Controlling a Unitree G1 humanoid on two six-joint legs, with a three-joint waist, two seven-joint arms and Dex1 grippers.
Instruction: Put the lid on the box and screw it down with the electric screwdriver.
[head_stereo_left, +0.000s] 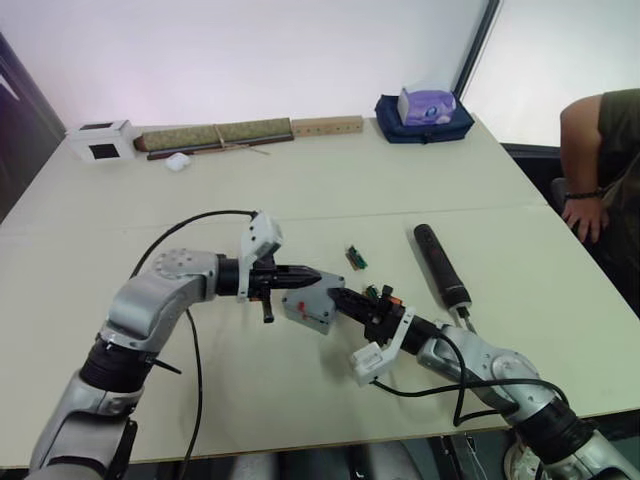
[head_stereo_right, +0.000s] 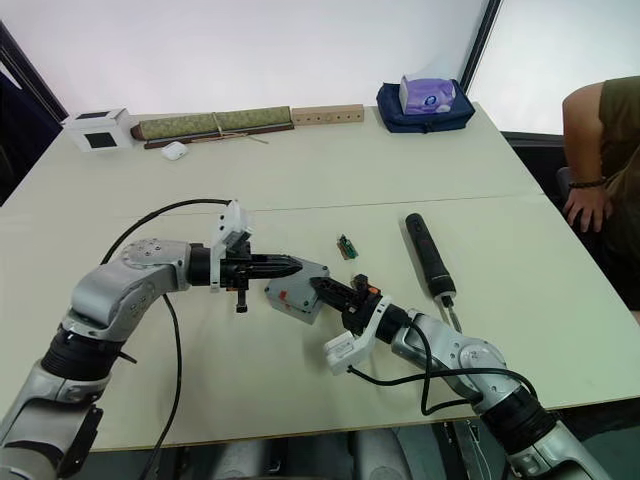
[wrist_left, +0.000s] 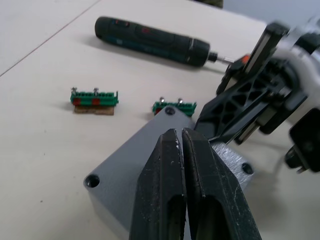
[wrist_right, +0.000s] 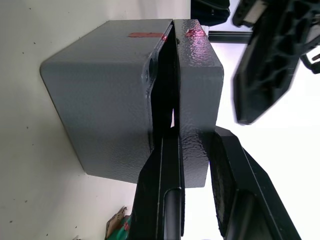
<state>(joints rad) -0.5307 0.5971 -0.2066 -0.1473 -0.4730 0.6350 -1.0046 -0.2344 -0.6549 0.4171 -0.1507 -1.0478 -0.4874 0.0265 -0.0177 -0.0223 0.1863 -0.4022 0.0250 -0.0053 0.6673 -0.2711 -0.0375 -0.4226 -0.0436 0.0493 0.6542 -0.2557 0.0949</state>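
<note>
Lid (wrist_right: 197, 95) sits against the box (head_stereo_left: 312, 303) mid-table, seam not fully seated — right gripper (wrist_right: 195, 145) clamps the lid's edge to align it, left gripper (wrist_left: 182, 150), fingers together, moves above the top without touching it — screwdriver (head_stereo_left: 441, 265) lies unused nearby.

Box (wrist_right: 105, 95) interior hidden behind lid (wrist_right: 197, 95), person (head_stereo_left: 605, 175) beside the table cut off by frame edge, screwdriver (head_stereo_left: 441, 265) bit too small to tell.
</note>
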